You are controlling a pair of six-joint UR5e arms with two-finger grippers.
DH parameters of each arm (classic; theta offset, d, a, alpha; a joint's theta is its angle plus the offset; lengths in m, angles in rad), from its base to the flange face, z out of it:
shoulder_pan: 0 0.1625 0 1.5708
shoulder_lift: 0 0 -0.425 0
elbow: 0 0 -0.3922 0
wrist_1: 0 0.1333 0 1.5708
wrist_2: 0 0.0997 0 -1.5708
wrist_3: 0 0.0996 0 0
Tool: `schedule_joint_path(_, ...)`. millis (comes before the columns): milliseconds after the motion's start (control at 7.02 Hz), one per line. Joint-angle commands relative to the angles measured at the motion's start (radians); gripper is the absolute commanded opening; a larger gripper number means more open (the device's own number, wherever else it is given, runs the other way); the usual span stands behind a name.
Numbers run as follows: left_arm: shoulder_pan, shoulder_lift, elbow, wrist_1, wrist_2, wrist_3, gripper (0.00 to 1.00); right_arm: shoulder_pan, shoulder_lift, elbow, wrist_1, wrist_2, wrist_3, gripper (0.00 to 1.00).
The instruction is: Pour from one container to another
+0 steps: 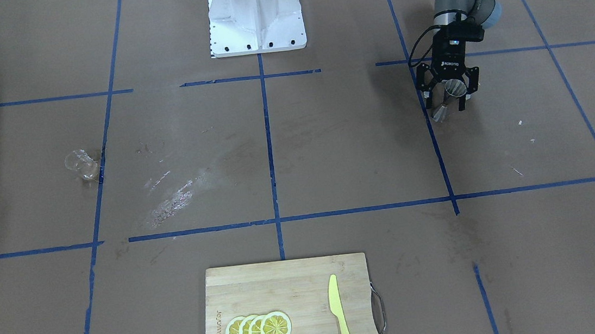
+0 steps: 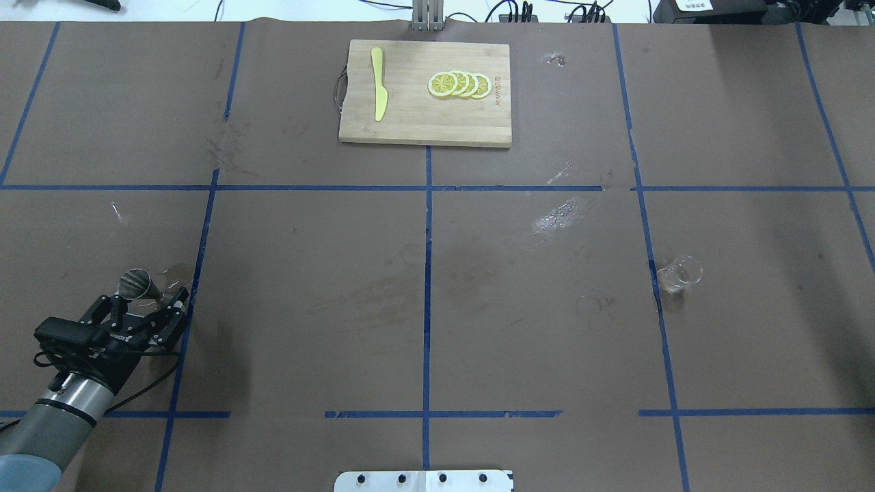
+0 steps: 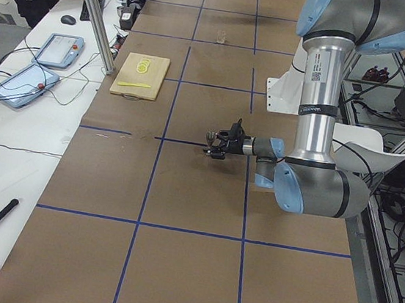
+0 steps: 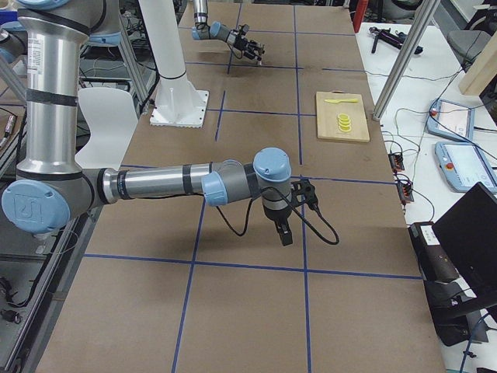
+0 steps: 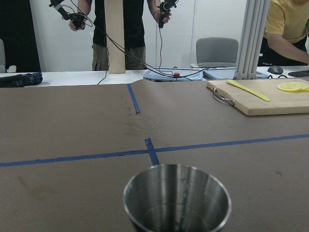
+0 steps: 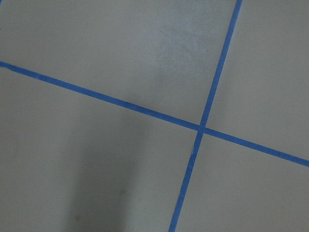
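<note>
The silver hourglass jigger stands on the brown table at the robot's left side. My left gripper is low over the table, open, with a finger on each side of the jigger and clear gaps between. The overhead view shows the jigger at the tips of the left gripper. Its open mouth fills the bottom of the left wrist view. The clear glass cup stands alone far across the table. My right gripper hangs above a tape crossing; it is open.
A wooden cutting board lies at the far middle edge, with lemon slices and a yellow knife on it. The white robot base stands at the near middle. A wet smear marks the paper.
</note>
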Motion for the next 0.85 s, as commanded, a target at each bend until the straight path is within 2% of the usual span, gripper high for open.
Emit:
schedule_joint_path(0, 0.001, -0.001, 0.006, 0.000, -0.001, 0.001, 0.61, 0.000, 0.000, -0.001, 0.000, 0.000, 0.000, 1.00)
schedule_joint_path(285, 0.001, -0.001, 0.004, -0.003, 0.000, -0.007, 0.57, 0.000, 0.000, -0.001, 0.000, 0.000, 0.000, 1.00)
schedule_joint_path(712, 0.002, -0.001, 0.004, -0.020, 0.000, -0.015, 0.58, 0.000, 0.000, -0.002, 0.000, 0.000, 0.000, 1.00)
